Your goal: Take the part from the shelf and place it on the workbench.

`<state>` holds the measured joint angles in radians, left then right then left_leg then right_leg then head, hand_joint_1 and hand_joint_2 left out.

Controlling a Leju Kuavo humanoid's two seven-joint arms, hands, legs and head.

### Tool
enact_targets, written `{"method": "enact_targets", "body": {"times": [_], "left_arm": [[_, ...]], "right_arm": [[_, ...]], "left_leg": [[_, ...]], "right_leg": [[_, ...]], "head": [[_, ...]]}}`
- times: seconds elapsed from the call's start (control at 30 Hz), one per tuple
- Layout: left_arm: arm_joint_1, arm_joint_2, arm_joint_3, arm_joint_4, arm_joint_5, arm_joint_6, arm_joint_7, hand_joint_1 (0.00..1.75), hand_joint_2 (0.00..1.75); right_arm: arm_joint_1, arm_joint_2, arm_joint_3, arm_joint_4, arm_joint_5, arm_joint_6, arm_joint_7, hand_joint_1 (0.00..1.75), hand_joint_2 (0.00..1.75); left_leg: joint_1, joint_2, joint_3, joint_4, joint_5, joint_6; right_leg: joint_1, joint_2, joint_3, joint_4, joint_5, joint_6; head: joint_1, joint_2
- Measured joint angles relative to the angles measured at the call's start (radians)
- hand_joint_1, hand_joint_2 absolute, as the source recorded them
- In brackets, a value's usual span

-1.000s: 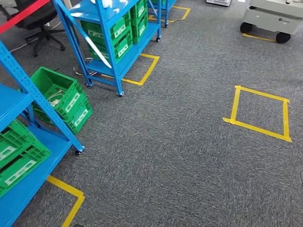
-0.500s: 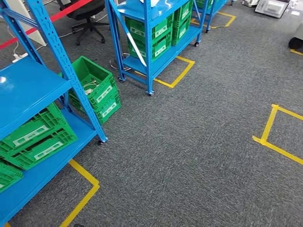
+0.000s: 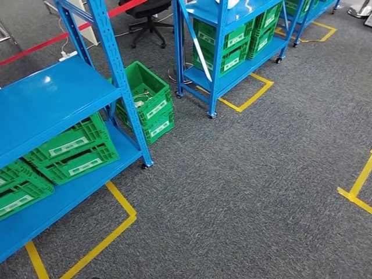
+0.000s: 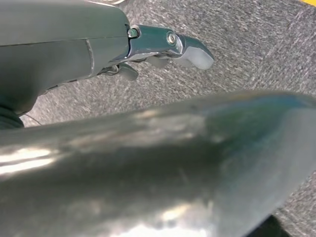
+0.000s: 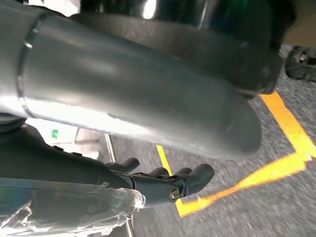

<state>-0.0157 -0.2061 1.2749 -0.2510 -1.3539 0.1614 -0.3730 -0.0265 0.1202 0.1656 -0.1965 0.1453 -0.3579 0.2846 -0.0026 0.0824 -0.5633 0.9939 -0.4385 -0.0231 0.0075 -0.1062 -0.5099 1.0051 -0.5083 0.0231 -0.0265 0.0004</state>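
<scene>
The near blue shelf [image 3: 52, 99] stands at the left of the head view, its upper board bare and shiny. Green crates [image 3: 70, 154] lie on its lower board. My left hand [image 4: 164, 47] hangs over grey carpet with its fingers stretched out and nothing in them. My right hand [image 5: 164, 182] also hangs over the carpet, dark fingers lightly curved. Crinkled clear plastic [image 5: 67, 207] lies along that hand's underside; whether the hand holds it is hidden. I cannot make out a part on the shelf.
A green crate [image 3: 147, 99] sits on the floor beside the near shelf's post. A second blue shelf [image 3: 224, 40] with green crates stands behind it. Yellow tape [image 3: 118, 226] marks squares on the carpet. An office chair [image 3: 147, 17] is at the back.
The camera has swung to the left, so the whole scene has slid right. The near shelf and its crates now take up much more of the head view.
</scene>
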Motion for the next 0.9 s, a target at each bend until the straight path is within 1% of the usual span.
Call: {"method": "enact_targets", "body": {"times": [0.03, 0.07, 0.1, 0.13, 0.17, 0.2, 0.23, 0.27, 0.3, 0.33, 0.37, 0.4, 0.43, 0.47, 0.5, 0.53, 0.57, 0.6, 0.63, 0.67, 0.7, 0.73, 0.77, 0.8, 0.83, 0.87, 0.9], "left_arm": [[-0.001, 0.000, 0.000, 0.000, 0.001, -0.001, 0.001, 0.00, 0.00], [-0.001, 0.000, 0.000, 0.000, 0.002, -0.001, 0.002, 0.00, 0.00], [0.000, 0.000, 0.000, 0.001, 0.002, -0.001, 0.003, 0.00, 0.00], [0.000, 0.000, 0.000, 0.001, 0.002, -0.002, 0.004, 0.00, 0.00], [0.000, 0.000, 0.000, 0.001, 0.002, -0.002, 0.004, 0.00, 0.00], [-0.001, 0.000, 0.000, 0.001, 0.002, -0.002, 0.005, 0.00, 0.00], [-0.002, -0.001, 0.000, 0.001, 0.002, -0.002, 0.005, 0.00, 0.00], [-0.002, -0.001, 0.000, 0.001, 0.002, -0.002, 0.005, 0.00, 0.00], [-0.002, -0.001, 0.000, 0.001, 0.002, -0.001, 0.005, 0.00, 0.00], [-0.001, -0.001, 0.001, 0.001, 0.002, -0.001, 0.005, 0.00, 0.00], [0.000, -0.001, 0.001, 0.001, 0.002, -0.001, 0.005, 0.00, 0.00], [0.000, -0.001, 0.001, 0.001, 0.002, -0.001, 0.005, 0.00, 0.00], [-0.001, -0.001, 0.001, 0.001, 0.002, -0.001, 0.005, 0.00, 0.00], [-0.001, -0.001, 0.001, 0.002, 0.002, -0.001, 0.005, 0.00, 0.00], [-0.002, 0.000, 0.001, 0.002, 0.002, -0.001, 0.005, 0.00, 0.00], [0.000, 0.000, 0.001, 0.002, 0.002, -0.001, 0.005, 0.00, 0.00], [0.001, 0.000, 0.001, 0.002, 0.002, -0.001, 0.005, 0.00, 0.00], [0.003, 0.000, 0.001, 0.002, 0.002, -0.001, 0.005, 0.00, 0.00], [0.005, 0.000, 0.001, 0.002, 0.002, -0.001, 0.005, 0.00, 0.00], [0.004, 0.000, 0.001, 0.002, 0.002, -0.001, 0.005, 0.00, 0.00], [0.002, 0.001, 0.001, 0.002, 0.002, -0.001, 0.005, 0.00, 0.00], [0.001, 0.000, 0.001, 0.002, 0.002, -0.001, 0.005, 0.00, 0.00], [-0.001, 0.000, 0.001, 0.002, 0.002, -0.001, 0.005, 0.00, 0.00], [-0.001, 0.000, 0.001, 0.002, 0.002, -0.001, 0.005, 0.00, 0.00], [0.000, -0.001, 0.001, 0.002, 0.002, -0.001, 0.006, 0.00, 0.00], [0.002, -0.001, 0.001, 0.002, 0.001, -0.001, 0.006, 0.00, 0.00], [0.003, -0.001, 0.001, 0.002, 0.000, -0.001, 0.006, 0.00, 0.00]], "right_arm": [[-0.001, 0.000, 0.000, 0.000, 0.000, 0.000, 0.000, 0.00, 0.00], [-0.003, 0.000, 0.000, 0.000, 0.000, 0.001, 0.001, 0.00, 0.00], [-0.005, 0.000, 0.000, 0.000, 0.000, 0.001, 0.001, 0.00, 0.00], [-0.005, 0.000, 0.000, 0.000, 0.000, 0.001, 0.002, 0.00, 0.00], [-0.005, 0.000, 0.000, 0.000, -0.001, 0.001, 0.002, 0.00, 0.00], [-0.005, 0.000, 0.000, 0.000, -0.001, 0.001, 0.001, 0.00, 0.00], [-0.004, 0.000, -0.001, 0.000, -0.001, 0.001, 0.000, 0.00, 0.00], [-0.003, 0.000, -0.001, 0.000, -0.001, 0.001, 0.000, 0.00, 0.00], [-0.002, 0.000, -0.001, 0.000, -0.002, 0.001, 0.000, 0.00, 0.00], [-0.002, 0.000, -0.002, 0.000, -0.002, 0.001, 0.000, 0.00, 0.00], [-0.002, 0.000, -0.003, 0.000, -0.002, 0.001, 0.000, 0.00, 0.00], [-0.002, 0.000, -0.005, 0.000, -0.002, 0.001, 0.000, 0.00, 0.00], [-0.002, 0.000, -0.006, 0.000, -0.002, 0.001, 0.000, 0.00, 0.00], [-0.002, 0.000, -0.007, 0.000, -0.002, 0.001, -0.001, 0.00, 0.00], [-0.002, 0.000, -0.007, 0.001, -0.002, 0.001, -0.004, 0.00, 0.00], [-0.003, 0.000, -0.008, 0.001, -0.002, 0.001, -0.006, 0.00, 0.00], [-0.004, 0.000, -0.008, 0.001, -0.002, 0.001, -0.008, 0.00, 0.00], [-0.006, 0.000, -0.008, 0.000, -0.002, 0.001, -0.008, 0.00, 0.00], [-0.006, 0.000, -0.009, 0.000, -0.002, 0.001, -0.005, 0.00, 0.00], [-0.006, 0.001, -0.009, 0.000, -0.002, 0.001, -0.002, 0.00, 0.00], [-0.004, 0.001, -0.010, 0.000, -0.002, 0.001, 0.001, 0.00, 0.00], [-0.002, 0.001, -0.010, 0.000, -0.002, 0.001, 0.002, 0.00, 0.00], [0.000, 0.001, -0.010, 0.000, -0.002, 0.001, 0.002, 0.00, 0.00], [0.001, 0.001, -0.010, 0.000, -0.002, 0.001, 0.002, 0.00, 0.00], [0.002, 0.001, -0.011, 0.000, -0.002, 0.001, 0.003, 0.00, 0.00], [0.001, 0.001, -0.011, 0.000, -0.003, 0.001, 0.003, 0.00, 0.00], [0.000, 0.001, -0.011, 0.000, -0.003, 0.001, 0.003, 0.00, 0.00]], "left_leg": [[-0.003, -0.006, 0.000, -0.005, -0.003, 0.006], [-0.001, -0.020, -0.001, -0.005, -0.003, 0.011], [0.001, -0.033, -0.001, -0.007, -0.002, 0.016], [0.003, -0.045, -0.001, -0.008, 0.000, 0.022], [0.006, -0.057, -0.001, -0.010, 0.003, 0.028], [0.008, -0.070, -0.002, -0.010, 0.005, 0.032], [0.008, -0.083, -0.003, -0.010, 0.006, 0.035], [0.009, -0.097, -0.004, -0.009, 0.007, 0.037], [0.009, -0.112, -0.004, -0.009, 0.007, 0.037], [0.009, -0.127, -0.003, -0.009, 0.007, 0.036], [0.010, -0.143, -0.002, -0.008, 0.007, 0.035], [0.012, -0.159, -0.001, -0.008, 0.007, 0.033], [0.012, -0.173, -0.002, -0.006, 0.007, 0.028], [0.013, -0.186, -0.004, -0.003, 0.008, 0.023], [0.013, -0.197, -0.008, -0.003, 0.009, 0.016], [0.014, -0.207, -0.012, -0.003, 0.012, 0.009], [0.016, -0.217, -0.015, -0.005, 0.016, 0.003], [0.018, -0.218, -0.018, -0.006, 0.017, -0.003], [0.017, -0.203, -0.024, 0.004, 0.009, -0.008], [0.014, -0.177, -0.038, 0.033, -0.011, -0.011], [0.012, -0.144, -0.062, 0.084, -0.042, -0.014], [0.011, -0.116, -0.095, 0.154, -0.079, -0.017], [0.011, -0.103, -0.127, 0.224, -0.110, -0.019], [0.012, -0.096, -0.148, 0.272, -0.125, -0.021], [0.012, -0.093, -0.151, 0.285, -0.121, -0.021], [0.012, -0.090, -0.134, 0.257, -0.098, -0.020], [0.011, -0.081, -0.098, 0.195, -0.065, -0.017]], "right_leg": [[0.003, -0.011, 0.002, -0.001, -0.003, 0.004], [0.002, -0.022, 0.009, -0.004, -0.006, 0.008], [0.001, -0.015, 0.012, -0.001, -0.011, 0.014], [-0.001, 0.007, 0.008, 0.017, -0.025, 0.020], [-0.003, 0.038, -0.008, 0.057, -0.049, 0.025], [-0.004, 0.073, -0.038, 0.120, -0.082, 0.029], [-0.005, 0.092, -0.075, 0.196, -0.116, 0.030], [-0.006, 0.100, -0.111, 0.265, -0.140, 0.030], [-0.006, 0.103, -0.135, 0.305, -0.145, 0.030], [-0.007, 0.104, -0.142, 0.305, -0.129, 0.029], [-0.008, 0.108, -0.127, 0.262, -0.094, 0.028], [-0.011, 0.122, -0.098, 0.189, -0.049, 0.028], [-0.014, 0.148, -0.068, 0.115, -0.016, 0.028], [-0.018, 0.170, -0.045, 0.057, 0.007, 0.028], [-0.020, 0.188, -0.031, 0.025, 0.015, 0.025], [-0.019, 0.193, -0.026, 0.016, 0.014, 0.021], [-0.018, 0.183, -0.025, 0.015, 0.016, 0.014], [-0.017, 0.171, -0.023, 0.014, 0.019, 0.008], [-0.018, 0.158, -0.022, 0.013, 0.022, 0.001], [-0.019, 0.143, -0.022, 0.011, 0.024, -0.005], [-0.019, 0.128, -0.023, 0.010, 0.024, -0.010], [-0.017, 0.112, -0.024, 0.010, 0.024, -0.013], [-0.016, 0.095, -0.025, 0.010, 0.023, -0.015], [-0.014, 0.078, -0.026, 0.010, 0.022, -0.016], [-0.014, 0.063, -0.026, 0.010, 0.021, -0.016], [-0.013, 0.049, -0.025, 0.010, 0.021, -0.016], [-0.013, 0.037, -0.023, 0.010, 0.020, -0.015]], "head": [[0.001, 0.000], [0.002, 0.000], [0.003, 0.000], [0.005, 0.000], [0.007, 0.000], [0.010, 0.000], [0.011, 0.000], [0.011, 0.000], [0.012, 0.000], [0.012, 0.000], [0.012, 0.000], [0.012, 0.000], [0.013, 0.000], [0.013, 0.000], [0.013, 0.000], [0.013, 0.000], [0.013, 0.000], [0.013, 0.000], [0.011, 0.000], [0.007, 0.000], [0.003, 0.000], [0.000, 0.000], [-0.001, 0.000], [-0.001, 0.000], [-0.001, 0.000], [-0.001, 0.000], [-0.001, 0.000]]}}
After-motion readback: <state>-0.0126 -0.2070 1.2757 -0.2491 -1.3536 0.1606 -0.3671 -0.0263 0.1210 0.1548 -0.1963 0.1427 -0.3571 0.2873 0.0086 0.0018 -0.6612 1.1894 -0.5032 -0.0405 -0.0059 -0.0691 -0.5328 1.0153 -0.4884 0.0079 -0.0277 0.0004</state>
